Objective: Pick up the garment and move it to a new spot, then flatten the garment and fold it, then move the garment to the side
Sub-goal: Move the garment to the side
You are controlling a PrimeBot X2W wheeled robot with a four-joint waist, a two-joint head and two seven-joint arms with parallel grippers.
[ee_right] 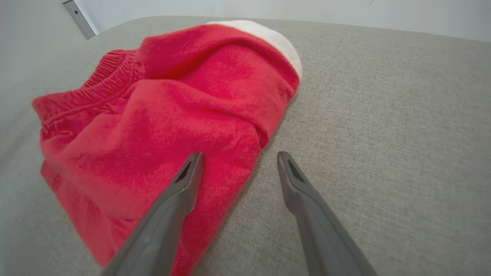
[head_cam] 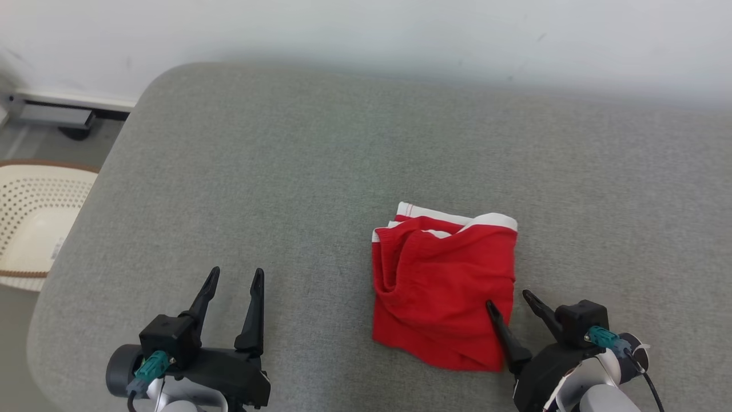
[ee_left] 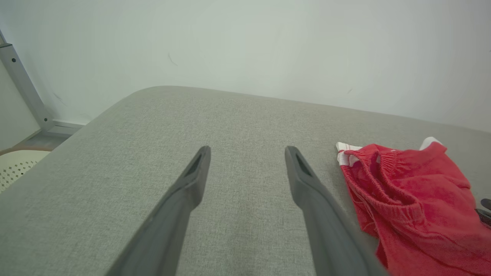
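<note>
Currently, garment location: the red garment [head_cam: 443, 286] is seen lying right of centre on the grey surface [head_cam: 274, 171], toward its near edge.
Garment shape: a compact, roughly rectangular bundle is formed, slightly longer from near to far, with the white waistband [head_cam: 443, 216] at the far end.
Material: soft knit cloth with ribbed elastic hems is shown; the layers are lumpy at the left side and smoother at the right.
Right end effector: the right end effector [head_cam: 507, 298] is held wide and empty at the garment's near right corner. The right edge is straddled, one finger above red cloth, the other above bare surface. Contact cannot be told.
Left end effector: the left end effector [head_cam: 237, 271] is spread wide and empty over bare surface, well apart to the garment's left.
Nearer arm: the right is judged nearer by far.
Key relation: the garment lies ahead and to the left of the right fingers.
Stage: folding is judged done; the sideways move is judged pending.
Surface texture: a woven, matte covering with a rounded corner is seen.
</note>
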